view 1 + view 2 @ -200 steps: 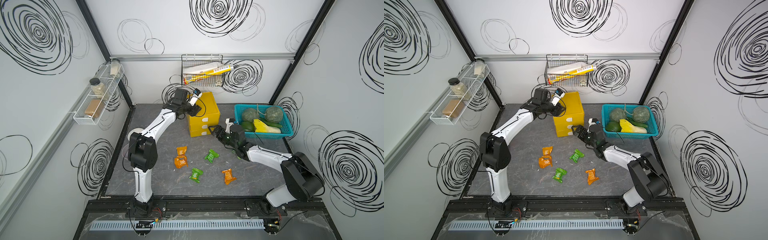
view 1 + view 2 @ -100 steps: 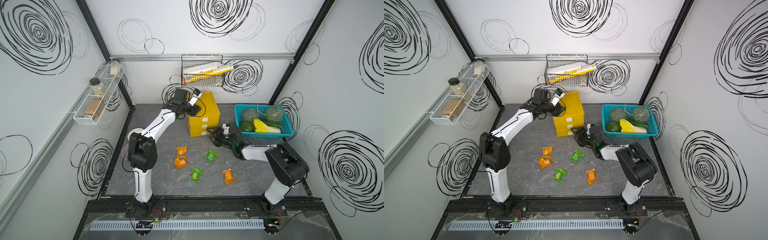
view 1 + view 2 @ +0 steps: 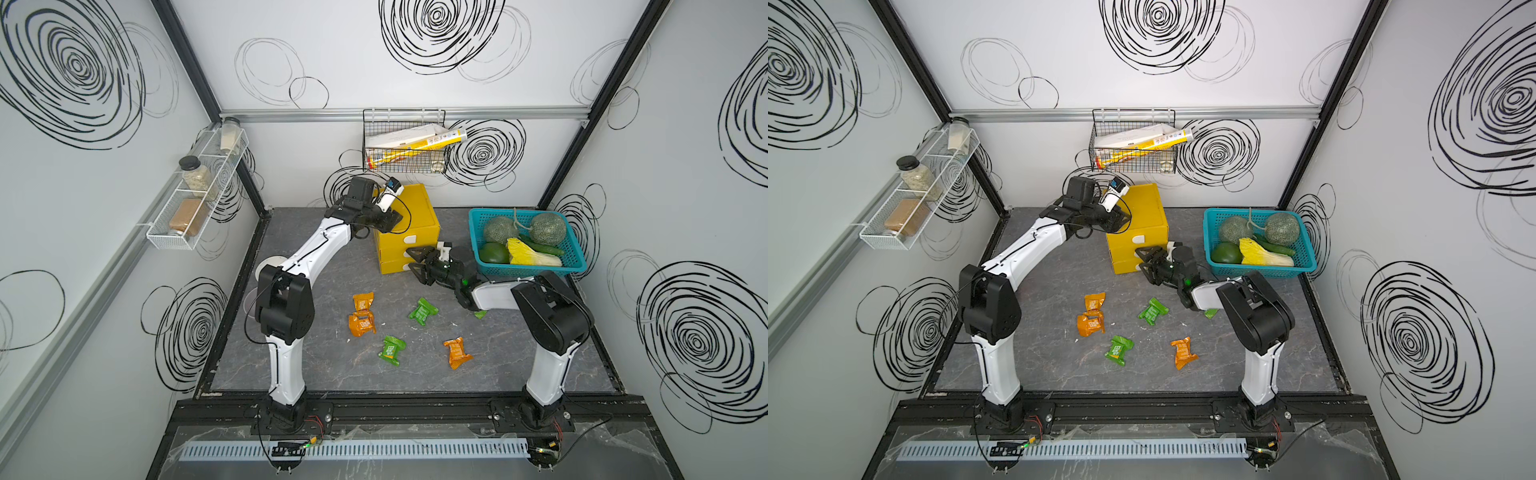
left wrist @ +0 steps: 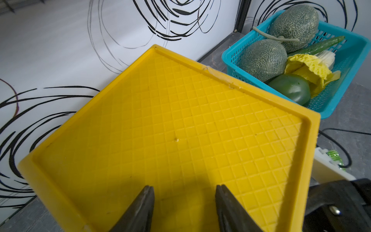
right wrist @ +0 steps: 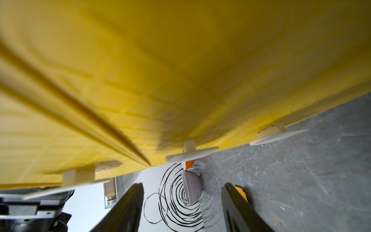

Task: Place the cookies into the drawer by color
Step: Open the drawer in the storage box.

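Note:
The yellow drawer stands at the back of the table with all three drawers closed. My left gripper rests over its ribbed top, open, nothing between the fingers. My right gripper is at the drawer's front by the white tab handles, open and empty. Cookies lie on the table in front: orange ones and green ones. Another green cookie peeks out from under my right arm.
A teal basket of melons and vegetables stands right of the drawer, close to my right arm. A wire basket hangs on the back wall, a jar shelf on the left wall. A grey bowl sits near the left arm's elbow.
My right gripper has moved left up to the drawer's front and its jaws have narrowed, while the right arm folded low over the table. The left arm has not moved.

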You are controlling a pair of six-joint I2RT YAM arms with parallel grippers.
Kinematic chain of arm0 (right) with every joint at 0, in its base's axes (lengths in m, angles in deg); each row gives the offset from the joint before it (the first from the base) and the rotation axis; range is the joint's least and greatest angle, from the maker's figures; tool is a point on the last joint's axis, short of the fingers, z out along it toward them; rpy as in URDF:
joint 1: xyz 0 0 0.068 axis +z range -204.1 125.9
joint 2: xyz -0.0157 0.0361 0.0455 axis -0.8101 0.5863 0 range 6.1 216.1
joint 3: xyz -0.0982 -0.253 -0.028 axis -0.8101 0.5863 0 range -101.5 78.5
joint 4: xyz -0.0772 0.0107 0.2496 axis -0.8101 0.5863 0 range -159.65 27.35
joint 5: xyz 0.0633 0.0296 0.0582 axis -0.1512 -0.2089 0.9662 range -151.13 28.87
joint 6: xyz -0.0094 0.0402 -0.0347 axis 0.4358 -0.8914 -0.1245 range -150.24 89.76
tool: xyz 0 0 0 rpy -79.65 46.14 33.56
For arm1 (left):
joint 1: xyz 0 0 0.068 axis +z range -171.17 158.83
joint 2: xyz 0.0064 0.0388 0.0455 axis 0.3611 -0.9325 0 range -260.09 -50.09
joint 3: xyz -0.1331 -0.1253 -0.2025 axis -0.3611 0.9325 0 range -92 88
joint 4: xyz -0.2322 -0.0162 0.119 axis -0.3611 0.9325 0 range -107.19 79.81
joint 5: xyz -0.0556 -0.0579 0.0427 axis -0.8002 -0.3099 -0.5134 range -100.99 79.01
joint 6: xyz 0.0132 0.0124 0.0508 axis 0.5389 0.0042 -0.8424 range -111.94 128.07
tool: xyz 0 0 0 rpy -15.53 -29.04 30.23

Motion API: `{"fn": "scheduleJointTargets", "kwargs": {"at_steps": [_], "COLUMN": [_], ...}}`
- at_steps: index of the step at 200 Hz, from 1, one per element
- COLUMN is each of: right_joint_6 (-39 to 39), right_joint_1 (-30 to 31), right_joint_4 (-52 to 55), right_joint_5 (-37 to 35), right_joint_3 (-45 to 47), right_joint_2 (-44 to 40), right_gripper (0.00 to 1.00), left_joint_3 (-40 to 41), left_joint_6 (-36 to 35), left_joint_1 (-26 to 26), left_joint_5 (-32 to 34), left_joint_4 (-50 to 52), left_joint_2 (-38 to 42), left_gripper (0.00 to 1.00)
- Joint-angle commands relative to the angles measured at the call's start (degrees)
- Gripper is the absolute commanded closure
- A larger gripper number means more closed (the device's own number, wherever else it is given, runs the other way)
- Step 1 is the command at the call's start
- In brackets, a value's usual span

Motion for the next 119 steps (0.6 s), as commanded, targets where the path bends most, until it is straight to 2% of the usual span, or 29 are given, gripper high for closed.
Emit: {"fn": "scheduleJointTargets", "kwargs": {"at_steps": [1,80,119], "right_joint_6": [-0.6,1.8,2.6], "right_joint_1": [-0.3,-0.8,-0.9], "right_joint_4": [-2.9,-2.7,-2.9], "right_joint_5": [-1.0,-3.2,-3.6], "right_joint_3": [-1.8,-3.9,-4.1], "right_joint_2": [0.9,3.6,4.5], "right_gripper": [0.36,0.43,0.43], "left_joint_3": [1.8,1.7,1.5], "left_joint_6": [-0.1,0.1,-0.1], "left_joint_1": [0.8,0.9,1.0], "left_joint_5": [0.9,0.5,0.4], "left_joint_4": [11.2,11.1,11.1], "left_joint_2": [-1.7,-2.0,-2.2], "left_gripper": [0.45,0.45,0.45]}}
